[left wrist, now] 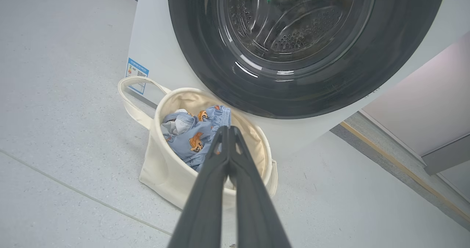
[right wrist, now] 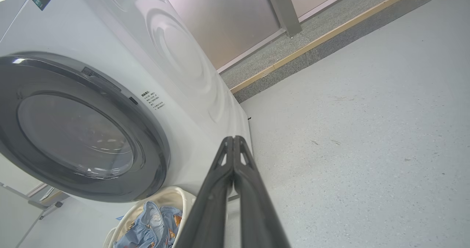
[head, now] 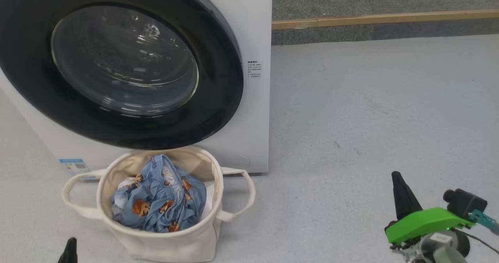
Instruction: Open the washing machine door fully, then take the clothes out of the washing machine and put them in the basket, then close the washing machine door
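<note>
From the head camera I see my left hand as a dark tip at the bottom edge, with the basket just to its right on the floor. The clothes lie bunched inside the basket. Beyond it stands the washing machine, and the washing machine door lies flat against its front. My right hand is well off to the right of the basket, over bare floor, and shows a single dark point.

Through the left wrist camera, that hand's two fingers are pressed together at the tips and hold nothing. Past the tips sits the basket with the clothes in it. The door is above and beyond, and I can see drum metal through its glass.

Through the right wrist camera, the fingers also meet at the tips and hold nothing. The door is off to their left. The basket is low on the left, just beside the fingers, with the clothes in it.
</note>
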`<state>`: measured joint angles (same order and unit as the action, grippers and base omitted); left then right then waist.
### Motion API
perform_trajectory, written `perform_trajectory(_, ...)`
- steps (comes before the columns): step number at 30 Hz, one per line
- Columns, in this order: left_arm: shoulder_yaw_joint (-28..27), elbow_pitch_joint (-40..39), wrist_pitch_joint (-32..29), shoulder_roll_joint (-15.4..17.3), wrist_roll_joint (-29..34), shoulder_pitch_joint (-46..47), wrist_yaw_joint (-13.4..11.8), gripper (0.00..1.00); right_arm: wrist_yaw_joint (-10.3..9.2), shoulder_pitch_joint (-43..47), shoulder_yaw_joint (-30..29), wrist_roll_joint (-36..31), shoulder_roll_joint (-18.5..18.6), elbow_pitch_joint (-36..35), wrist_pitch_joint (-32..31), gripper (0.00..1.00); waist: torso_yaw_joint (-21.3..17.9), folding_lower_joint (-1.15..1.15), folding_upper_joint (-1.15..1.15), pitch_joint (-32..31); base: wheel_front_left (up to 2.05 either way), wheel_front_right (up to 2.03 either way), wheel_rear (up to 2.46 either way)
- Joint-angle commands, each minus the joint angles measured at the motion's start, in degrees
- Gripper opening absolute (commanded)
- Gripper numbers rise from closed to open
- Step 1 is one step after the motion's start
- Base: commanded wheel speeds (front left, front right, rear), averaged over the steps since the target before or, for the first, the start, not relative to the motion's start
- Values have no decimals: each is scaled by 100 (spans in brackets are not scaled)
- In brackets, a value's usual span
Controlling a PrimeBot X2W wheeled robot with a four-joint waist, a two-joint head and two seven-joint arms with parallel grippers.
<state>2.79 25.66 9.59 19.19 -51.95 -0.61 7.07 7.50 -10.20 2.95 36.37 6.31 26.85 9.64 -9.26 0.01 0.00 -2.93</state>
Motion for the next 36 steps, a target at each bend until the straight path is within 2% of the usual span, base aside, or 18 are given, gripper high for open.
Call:
perform_trajectory(1,-163,-206,-35,80,-122,300,10,0,0,-197,-40,166,19,-245,-36,0,16,-1,0,6,0,0,0)
perform_trajectory(36,-438,-545,-596,-530,-1510,435,21,0,0,16,-365,2094,-110,-615,-599,0,341,-1,0,115,0,0,0)
